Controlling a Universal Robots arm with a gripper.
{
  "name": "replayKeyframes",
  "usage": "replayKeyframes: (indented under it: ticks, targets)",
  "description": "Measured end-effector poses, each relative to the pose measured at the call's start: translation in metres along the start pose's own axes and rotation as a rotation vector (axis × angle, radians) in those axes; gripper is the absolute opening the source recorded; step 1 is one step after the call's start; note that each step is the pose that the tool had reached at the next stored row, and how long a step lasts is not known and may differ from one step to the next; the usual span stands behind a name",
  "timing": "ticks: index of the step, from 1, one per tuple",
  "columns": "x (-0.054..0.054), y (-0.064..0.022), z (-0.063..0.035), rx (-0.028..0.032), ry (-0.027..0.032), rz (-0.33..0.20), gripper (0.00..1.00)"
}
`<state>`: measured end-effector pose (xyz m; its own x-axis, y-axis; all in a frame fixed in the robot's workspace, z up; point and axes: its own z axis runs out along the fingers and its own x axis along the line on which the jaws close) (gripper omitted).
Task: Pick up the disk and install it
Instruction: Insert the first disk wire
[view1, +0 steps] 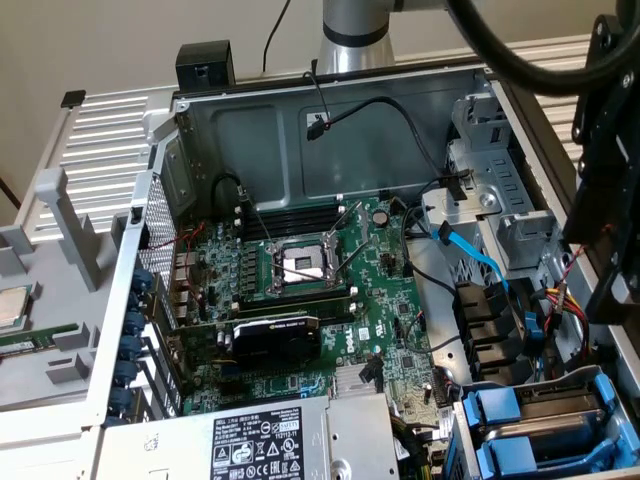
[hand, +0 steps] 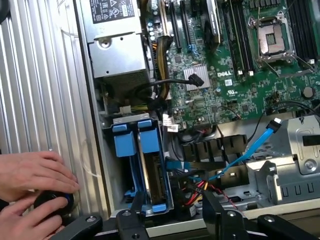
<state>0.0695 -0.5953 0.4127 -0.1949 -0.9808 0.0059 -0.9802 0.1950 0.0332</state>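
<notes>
The disk (hand: 151, 172) stands on edge in the drive cage at the corner of the open computer case, held in a blue carrier with blue end tabs (hand: 149, 136). A second blue tab (hand: 125, 144) sits beside it. In the exterior view the same blue tabs (view1: 503, 412) show at the lower right of the case. My gripper (hand: 173, 207) hangs open over the cage with nothing between its black fingers (hand: 135, 212); one is over the carrier's far end, the other over the cables beside it. Its black body (view1: 608, 290) hangs at the exterior view's right edge.
A person's two hands (hand: 30, 175) rest on the ribbed metal surface beside the case, around a small black round object (hand: 52, 200). Inside the case are the green motherboard (view1: 395, 300), a black graphics card (view1: 275, 340), the power supply (view1: 255, 440), a blue data cable (view1: 480, 255) and loose wires.
</notes>
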Motion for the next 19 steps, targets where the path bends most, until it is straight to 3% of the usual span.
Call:
replayKeyframes:
  ticks: [10, 15, 19]
  targets:
    - [-0.001, -0.0030, 0.0043, 0.0019, -0.0034, 0.069, 0.57]
    - [-0.015, -0.0068, 0.0073, 0.0020, -0.0030, 0.070, 0.57]
    - [-0.018, -0.0114, 0.0087, 0.0023, -0.0031, 0.082, 0.57]
